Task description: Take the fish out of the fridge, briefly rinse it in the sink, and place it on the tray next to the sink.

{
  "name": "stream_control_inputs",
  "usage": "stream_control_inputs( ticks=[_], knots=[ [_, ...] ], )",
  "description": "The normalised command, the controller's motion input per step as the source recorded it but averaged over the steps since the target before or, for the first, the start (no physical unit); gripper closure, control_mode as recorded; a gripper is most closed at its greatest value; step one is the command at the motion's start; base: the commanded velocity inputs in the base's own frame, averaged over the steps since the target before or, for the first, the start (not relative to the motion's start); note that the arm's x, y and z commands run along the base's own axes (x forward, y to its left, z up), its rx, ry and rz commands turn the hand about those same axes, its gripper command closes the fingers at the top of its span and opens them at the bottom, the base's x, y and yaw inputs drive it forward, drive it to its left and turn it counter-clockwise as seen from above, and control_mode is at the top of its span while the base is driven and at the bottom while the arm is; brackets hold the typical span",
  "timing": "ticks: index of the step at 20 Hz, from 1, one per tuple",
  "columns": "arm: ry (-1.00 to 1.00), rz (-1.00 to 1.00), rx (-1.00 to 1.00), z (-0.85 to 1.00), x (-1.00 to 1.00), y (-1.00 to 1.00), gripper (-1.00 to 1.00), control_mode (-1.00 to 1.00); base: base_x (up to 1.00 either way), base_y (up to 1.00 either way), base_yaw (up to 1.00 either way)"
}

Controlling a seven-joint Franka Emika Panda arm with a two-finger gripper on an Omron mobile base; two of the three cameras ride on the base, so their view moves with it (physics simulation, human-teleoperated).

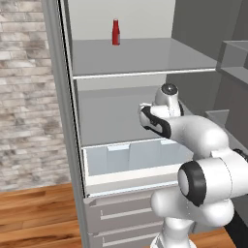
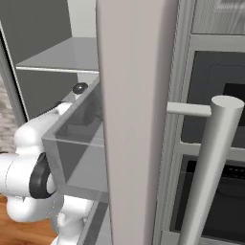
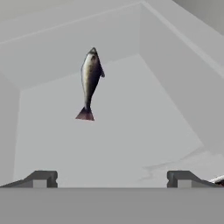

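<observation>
The fish (image 3: 90, 80), dark grey with a paler belly and a reddish tail, lies on a pale fridge shelf in the hand view. It is some way beyond my fingertips and left of centre. My gripper (image 3: 111, 178) is open, its two dark fingertips wide apart with nothing between them. In the left base view my hand (image 1: 147, 116) reaches into the open fridge (image 1: 77, 145) at the middle shelf, above the bluish crisper drawer (image 1: 131, 157). The sink and the tray are out of view.
A small red bottle (image 1: 116, 32) stands on the upper shelf. The open fridge door (image 2: 134, 119) and its bin (image 2: 81, 139) stand close on my right. An oven is beyond the door's long bar handle (image 2: 210, 162). A brick wall (image 1: 24, 97) is on the left.
</observation>
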Motion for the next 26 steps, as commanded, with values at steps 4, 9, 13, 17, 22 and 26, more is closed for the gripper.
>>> stream_control_inputs(
  ticks=[4, 9, 13, 17, 22, 26],
  knots=[
    [0.0, -0.02, -0.01, -0.15, 0.5, 0.0, -1.0, -1.0, 0.0, 0.0, 0.0],
    [0.0, -0.01, 0.0, -0.09, 0.43, 0.0, -1.0, -1.0, 0.0, 0.0, 0.0],
    [0.01, 0.0, 0.0, -0.1, 0.37, 0.11, -1.0, -1.0, 0.0, 0.0, 0.0],
    [0.01, 0.0, 0.0, -0.14, 0.26, 0.29, -1.0, -1.0, 0.0, 0.0, 0.0],
    [0.01, 0.0, 0.0, -0.11, 0.04, 0.02, -1.0, -1.0, 0.0, 0.0, 0.0],
    [0.0, 0.0, 0.0, -0.23, 0.1, 0.0, -1.0, -1.0, 0.0, 0.0, 0.0]
  ],
)
